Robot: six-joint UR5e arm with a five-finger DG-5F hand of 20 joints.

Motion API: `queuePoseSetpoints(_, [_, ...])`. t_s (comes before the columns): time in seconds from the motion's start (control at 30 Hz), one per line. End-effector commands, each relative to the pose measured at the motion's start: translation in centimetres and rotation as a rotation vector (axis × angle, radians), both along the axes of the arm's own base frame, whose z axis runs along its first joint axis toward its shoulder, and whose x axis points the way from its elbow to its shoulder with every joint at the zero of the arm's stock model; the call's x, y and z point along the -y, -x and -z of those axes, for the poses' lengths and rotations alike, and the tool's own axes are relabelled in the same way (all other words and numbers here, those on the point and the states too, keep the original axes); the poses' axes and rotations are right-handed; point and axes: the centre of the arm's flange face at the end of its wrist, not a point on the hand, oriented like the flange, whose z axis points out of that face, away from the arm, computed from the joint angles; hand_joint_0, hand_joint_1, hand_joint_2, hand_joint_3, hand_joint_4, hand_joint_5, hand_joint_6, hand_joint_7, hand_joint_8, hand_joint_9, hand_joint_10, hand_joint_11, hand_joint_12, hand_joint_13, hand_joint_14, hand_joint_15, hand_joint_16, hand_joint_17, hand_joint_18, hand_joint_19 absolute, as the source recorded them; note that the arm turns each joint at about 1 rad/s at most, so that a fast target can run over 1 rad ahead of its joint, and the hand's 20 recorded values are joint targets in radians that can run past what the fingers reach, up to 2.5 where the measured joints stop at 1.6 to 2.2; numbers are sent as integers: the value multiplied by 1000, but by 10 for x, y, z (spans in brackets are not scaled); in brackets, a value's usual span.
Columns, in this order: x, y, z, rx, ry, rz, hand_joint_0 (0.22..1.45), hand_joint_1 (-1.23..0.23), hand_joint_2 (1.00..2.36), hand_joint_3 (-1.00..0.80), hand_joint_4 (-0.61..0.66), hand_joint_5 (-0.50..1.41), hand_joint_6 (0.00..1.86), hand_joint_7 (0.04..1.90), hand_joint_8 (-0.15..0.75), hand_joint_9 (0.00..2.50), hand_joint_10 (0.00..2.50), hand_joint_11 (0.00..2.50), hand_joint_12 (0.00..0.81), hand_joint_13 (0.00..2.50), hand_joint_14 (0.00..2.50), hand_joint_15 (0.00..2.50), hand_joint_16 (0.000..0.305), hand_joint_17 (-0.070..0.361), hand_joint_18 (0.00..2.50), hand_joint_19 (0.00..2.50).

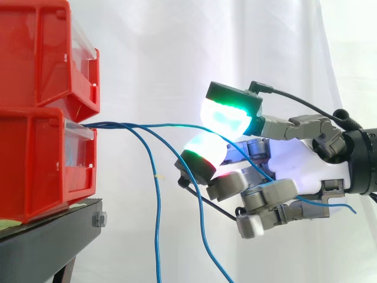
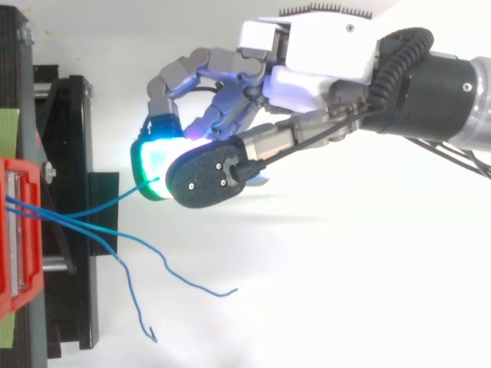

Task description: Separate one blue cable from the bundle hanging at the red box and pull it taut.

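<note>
Hand [image 1: 297,159] comes in level, palm lit white. Fingers [image 1: 231,115] are curled, with pads glowing green and white, 1 with a red edge. The fingers are clamped on 1 blue cable [image 1: 165,125]. It enters between the upper green pad and the pad just under it and crosses the palm. Its free end sticks out behind the fingers, near the wrist.

Ahead of the fingertips, and apart from them, are 2 stacked bins. The lower red bin [image 1: 35,159] has the upper red bin [image 1: 35,53] sitting directly on it. The held cable leaves the front mouth of the lower bin at about the height of the fingers. It runs nearly level and nearly straight to them, with a slight bow and no hanging sag.

Loose cables [image 1: 157,206]: 2, the same blue, out of the same mouth, bunched with the held one there. From the side, both then drop away ahead of and below the fingers, the nearer 1 passing close under the lower pad. From above, both lie off to 1 side of the fingers and clear of them, with their ends free and curling.

Black stand [image 1: 47,236] carries the bins, lower than the fingers. White curtain [image 1: 177,53] hangs behind everything.
</note>
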Motion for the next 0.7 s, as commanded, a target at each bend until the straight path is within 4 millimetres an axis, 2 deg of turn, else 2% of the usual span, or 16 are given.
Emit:
queuePoseSetpoints(0.0, [-1,0,0,1,0,-1,835,-786,1020,-244,75,-230,819,1078,226,891,533,1641,231,967,976,1593,25,55,917,1131])
queuePoseSetpoints(0.03, [-1,0,0,1,0,-1,835,-786,1020,-246,75,-230,819,1078,220,858,760,1589,232,943,1137,1546,24,54,919,1145])
queuePoseSetpoints(0.1, [1,0,-1,2,0,1,835,-786,1019,-244,76,-229,819,1073,223,818,1012,1594,239,923,1200,1591,24,53,924,1172])
queuePoseSetpoints(0.13, [-1,0,0,1,0,-1,835,-786,1019,-245,74,-229,819,1067,222,809,1073,1574,236,914,1226,1602,24,55,929,1178])
queuePoseSetpoints(0.2, [1,0,0,1,0,1,833,-787,1020,-240,78,-228,819,1062,227,792,1177,1543,242,853,1476,1586,23,52,965,1299])
queuePoseSetpoints(0.27, [1,0,0,1,0,1,833,-788,1020,-241,81,-225,817,1060,229,782,1212,1532,248,789,1779,1542,20,45,1045,1524])
queuePoseSetpoints(0.37, [-1,0,0,-1,2,-1,833,-790,1020,-242,87,-223,815,1062,234,762,1278,1491,253,763,1937,1519,19,42,1112,1686])
queuePoseSetpoints(0.53, [0,0,-1,2,3,1,837,-795,1020,-240,95,-221,815,1051,237,744,1365,1467,258,755,2115,1517,17,38,1167,1871])
queuePoseSetpoints(0.67, [1,0,0,-1,0,1,844,-793,1020,-245,99,-221,814,1055,239,732,1409,1438,259,757,2186,1503,16,37,1196,1901])
